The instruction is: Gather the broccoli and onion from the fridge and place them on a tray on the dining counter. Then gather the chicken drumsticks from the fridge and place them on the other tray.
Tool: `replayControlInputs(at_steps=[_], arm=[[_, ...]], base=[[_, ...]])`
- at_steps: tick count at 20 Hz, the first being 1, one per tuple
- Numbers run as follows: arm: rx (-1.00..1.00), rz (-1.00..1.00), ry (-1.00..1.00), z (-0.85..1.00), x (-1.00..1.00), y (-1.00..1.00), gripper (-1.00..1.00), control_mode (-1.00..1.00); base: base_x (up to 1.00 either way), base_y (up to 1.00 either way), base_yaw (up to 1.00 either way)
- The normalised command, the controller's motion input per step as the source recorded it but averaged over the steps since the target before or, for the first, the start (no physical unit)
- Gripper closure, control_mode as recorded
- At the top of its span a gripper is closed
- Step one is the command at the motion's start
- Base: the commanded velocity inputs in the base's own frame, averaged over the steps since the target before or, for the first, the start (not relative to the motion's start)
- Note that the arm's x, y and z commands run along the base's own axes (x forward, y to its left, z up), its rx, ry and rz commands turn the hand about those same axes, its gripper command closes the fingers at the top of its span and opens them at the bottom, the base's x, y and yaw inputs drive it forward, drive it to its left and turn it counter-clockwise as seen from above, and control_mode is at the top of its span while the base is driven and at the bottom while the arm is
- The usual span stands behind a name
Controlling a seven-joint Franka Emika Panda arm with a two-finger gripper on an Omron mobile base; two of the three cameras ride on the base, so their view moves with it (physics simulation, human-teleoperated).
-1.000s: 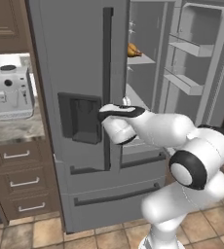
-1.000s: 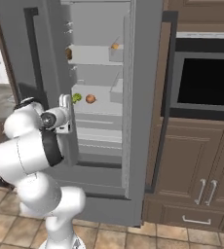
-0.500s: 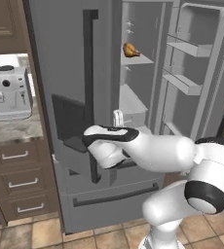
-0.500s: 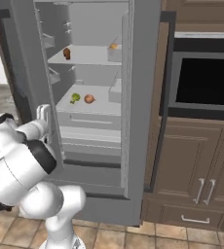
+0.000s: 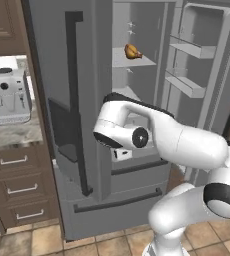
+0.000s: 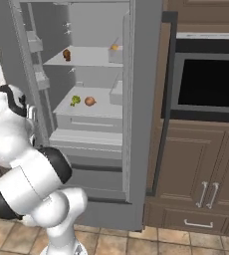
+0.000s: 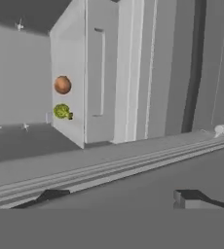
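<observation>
Fridge (image 6: 141, 99) is standing with one door swung wide, shelves exposed. Broccoli (image 6: 75, 100) and onion (image 6: 90, 101) are sitting side by side on the middle shelf, close but not touching; in the hand view they are showing as a green lump (image 7: 62, 111) and a brown ball (image 7: 62, 84), well apart from the fingers. One golden-brown drumstick (image 5: 132, 51) is lying on the upper shelf; a darker item (image 6: 66, 54) is sitting toward the left of that same shelf, too small to identify.

The arm is folding low in front of the open compartment, hand pointing at the lower fridge interior. Fingers (image 7: 189, 198) are standing apart, two dark tips spread with nothing between them.

Step in hand, by my reading: pushing the fridge's left door open, vegetables untouched on the shelf.

Next move is likely pushing the left door further open, before lining up on the broccoli or onion, reaching in past the door edge, then closing on one piece without nudging its neighbour.
</observation>
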Motion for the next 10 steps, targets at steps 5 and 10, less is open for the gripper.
replayControlInputs(at_steps=[5, 10], arm=[[0.03, 0.7, 0.08, 0.11, -0.1, 1.0, -1.0, -1.0], [0.0, 0.68, 0.07, 0.11, -0.17, 1.0, -1.0, -1.0]], base=[[0.0, 0.0, 0.0], [0.0, 0.0, 0.0]])
